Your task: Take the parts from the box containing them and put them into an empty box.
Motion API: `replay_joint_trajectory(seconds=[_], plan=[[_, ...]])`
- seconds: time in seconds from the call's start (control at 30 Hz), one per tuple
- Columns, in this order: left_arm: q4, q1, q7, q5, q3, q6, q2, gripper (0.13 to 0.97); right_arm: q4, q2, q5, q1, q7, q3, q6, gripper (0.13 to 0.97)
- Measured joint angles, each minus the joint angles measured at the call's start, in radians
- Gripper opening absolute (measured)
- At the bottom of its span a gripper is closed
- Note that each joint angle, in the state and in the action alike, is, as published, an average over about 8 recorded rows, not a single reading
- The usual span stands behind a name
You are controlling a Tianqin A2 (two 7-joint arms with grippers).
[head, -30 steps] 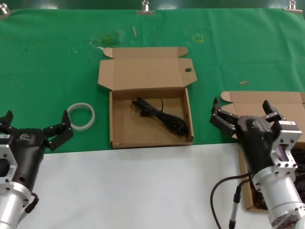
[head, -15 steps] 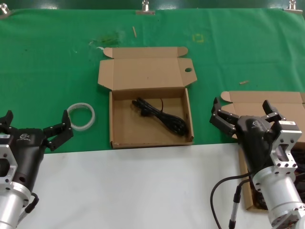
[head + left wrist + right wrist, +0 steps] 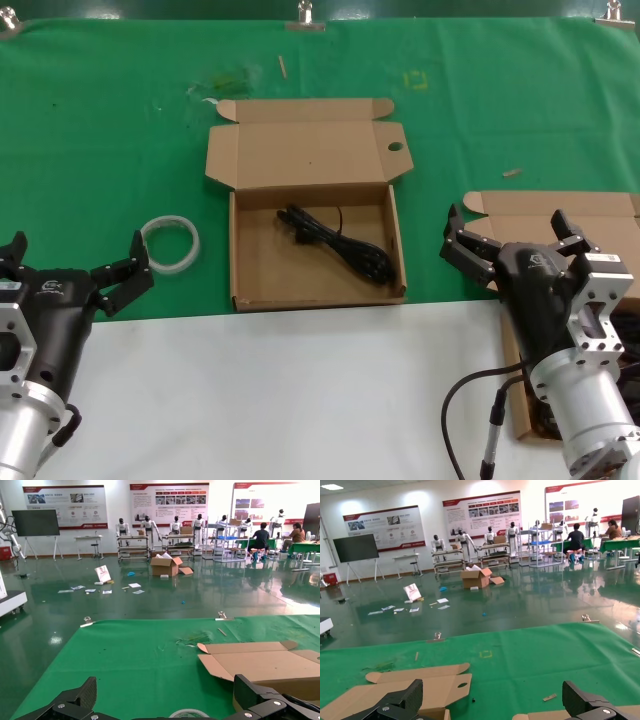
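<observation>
While our right claw (image 3: 512, 234) and left claw (image 3: 70, 262) hover spread open, we risk snagging the source box (image 3: 560, 215) lid reaching the cords.

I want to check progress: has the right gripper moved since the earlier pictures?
No. In the head view the right gripper stands open at the same spot beside the holed box, over the right box's lid.

the source box (image 3: 560, 215) is cut off by the head view's right edge, its tray largely hidden behind the right arm (image 3: 575, 350). its contents cannot be made out. in the left wrist view the white ring (image 3: 189, 713) is cropped by the picture's edge.
</observation>
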Motion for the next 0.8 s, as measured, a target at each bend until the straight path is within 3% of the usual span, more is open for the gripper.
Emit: replay_joint_trajectory(seconds=[0.8], plan=[[0.000,0.000,0.000,0.000,0.000,0.000,0.000,0.966,0.000,0.000,0.000,0.000,0.000,0.000,0.000,0.966]])
